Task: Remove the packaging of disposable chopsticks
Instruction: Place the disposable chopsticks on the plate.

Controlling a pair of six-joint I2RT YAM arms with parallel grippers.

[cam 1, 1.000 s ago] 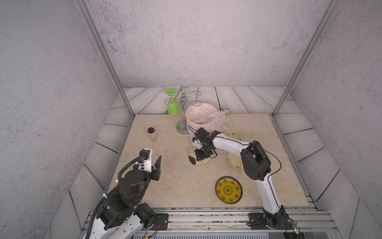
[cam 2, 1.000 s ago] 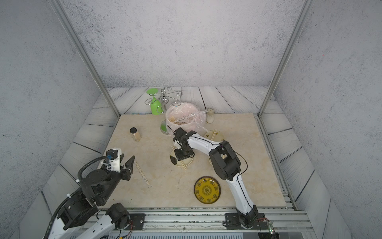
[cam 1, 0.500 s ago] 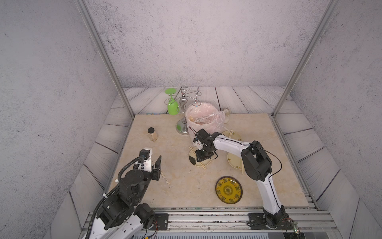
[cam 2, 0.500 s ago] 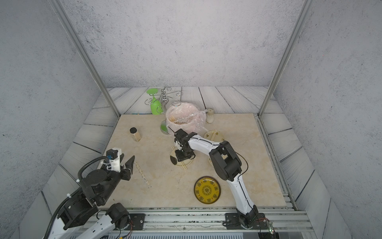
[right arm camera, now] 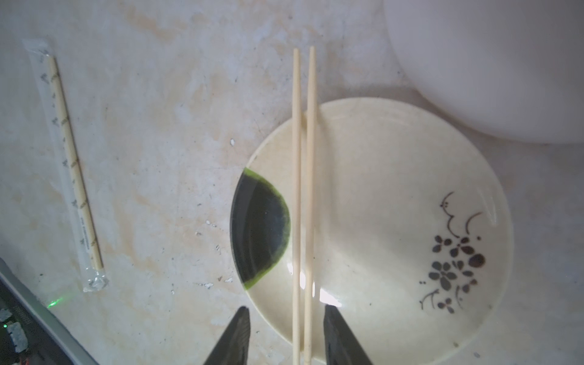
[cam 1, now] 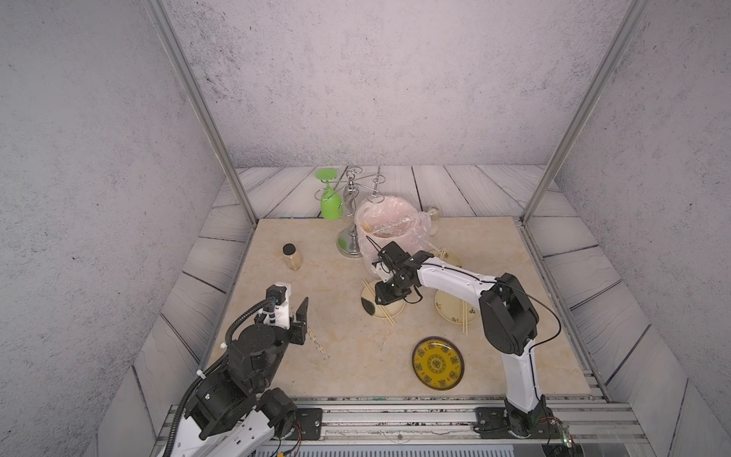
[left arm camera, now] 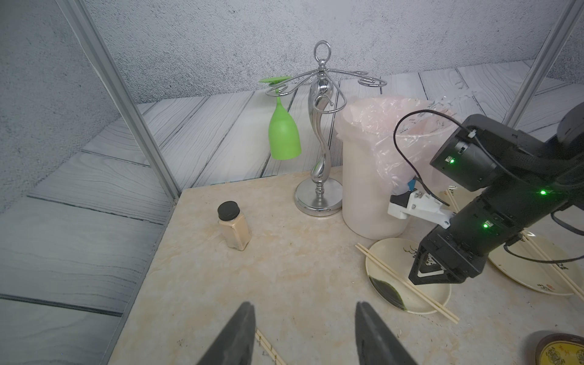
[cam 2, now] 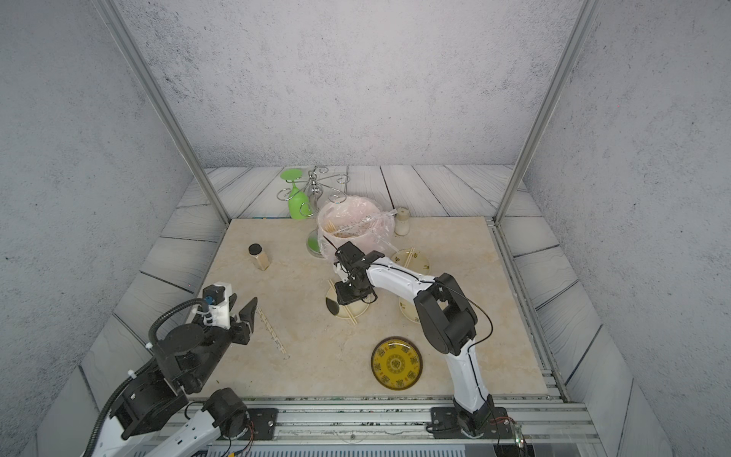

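Note:
A bare pair of disposable chopsticks (right arm camera: pixel 296 158) lies across a small cream plate (right arm camera: pixel 379 205) with a dark green patch. My right gripper (right arm camera: pixel 286 308) hovers low over the plate's edge, open, a finger on each side of the sticks and clear of them; both top views show it (cam 1: pixel 385 298) there. One wrapped pair, still in its printed translucent packaging (right arm camera: pixel 68 164), lies on the table at the front left (cam 1: pixel 316 342). My left gripper (left arm camera: pixel 304 305) is open and empty well above that sleeve's end (left arm camera: pixel 267 346).
A white bin lined with a pinkish bag (cam 1: pixel 389 225) stands right behind the plate. Further off are a chrome glass rack (cam 1: pixel 350 221) with a green glass (cam 1: pixel 330 201), a spice jar (cam 1: pixel 292 257), another plate with chopsticks (cam 1: pixel 451 312) and a yellow patterned plate (cam 1: pixel 438 363).
My right gripper's jaws have spread wider around the chopsticks on the plate. The left arm has not moved.

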